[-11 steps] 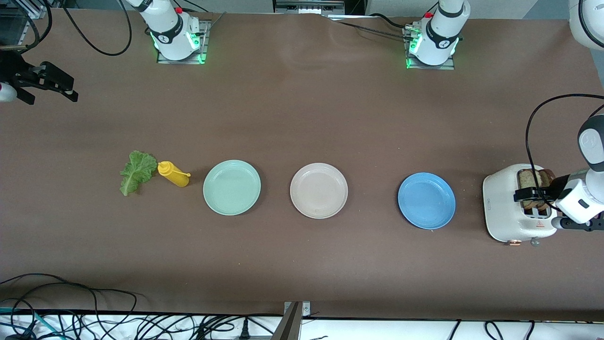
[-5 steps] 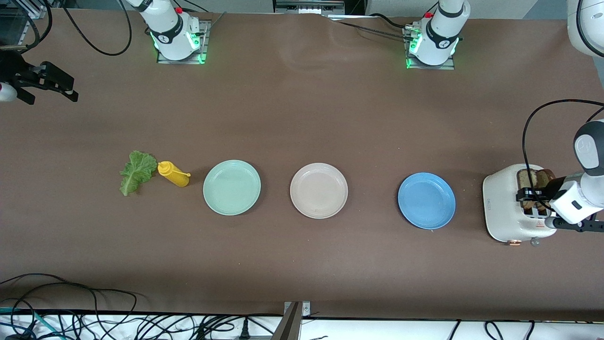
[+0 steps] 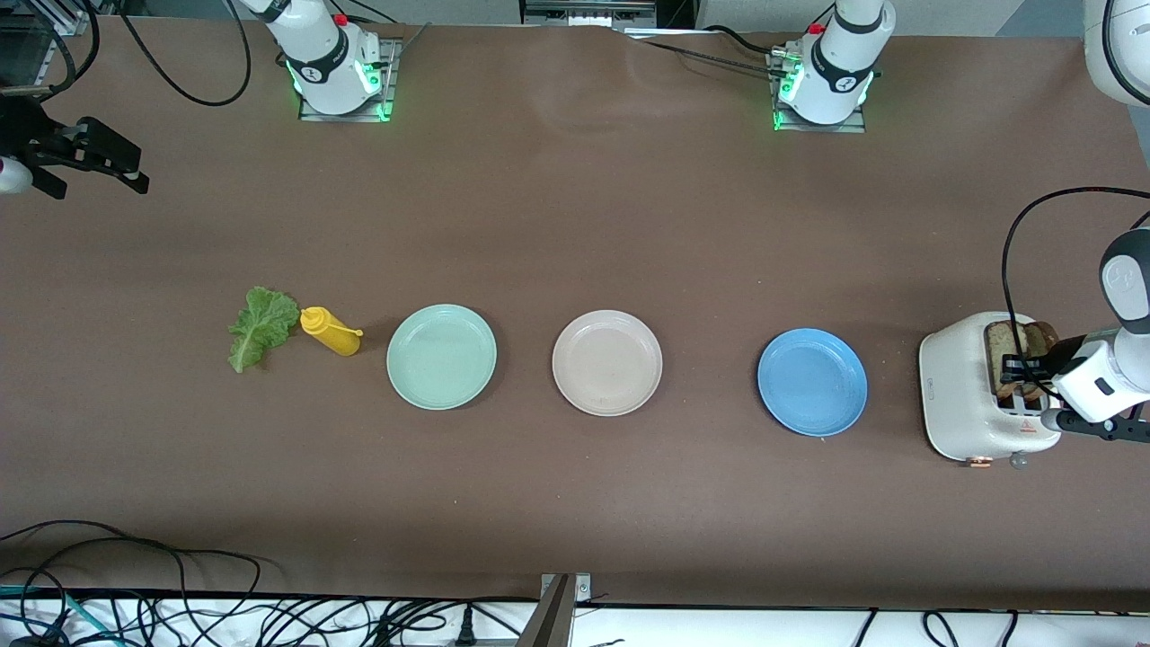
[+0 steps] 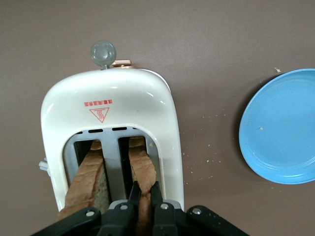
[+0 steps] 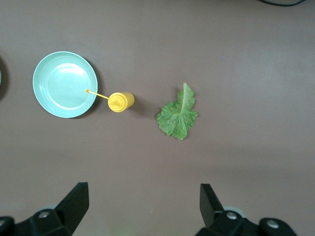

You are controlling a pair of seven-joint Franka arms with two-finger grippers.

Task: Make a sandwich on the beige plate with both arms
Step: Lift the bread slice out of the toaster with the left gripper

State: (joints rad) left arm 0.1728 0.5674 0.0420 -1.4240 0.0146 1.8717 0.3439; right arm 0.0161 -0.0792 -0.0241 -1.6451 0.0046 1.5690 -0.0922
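Two brown-crusted bread slices stand in the white toaster (image 3: 957,386) at the left arm's end of the table. My left gripper (image 3: 1011,367) is over the toaster and shut on the slice (image 4: 141,160) in the slot on the blue plate's side, as the left wrist view (image 4: 144,186) shows. The other slice (image 4: 88,174) stands free in its slot. The beige plate (image 3: 606,362) sits bare at mid-table. The lettuce leaf (image 3: 260,325) lies flat toward the right arm's end. My right gripper (image 3: 142,171) waits open and empty, in the air above the table at that end (image 5: 142,191).
A yellow mustard bottle (image 3: 331,332) lies between the lettuce and a mint-green plate (image 3: 441,357). A blue plate (image 3: 811,382) sits between the beige plate and the toaster. Crumbs lie by the toaster. Cables hang along the table's near edge.
My left gripper has shifted a little over the toaster toward the table's end and now sits on the bread slice. The right arm has not moved.
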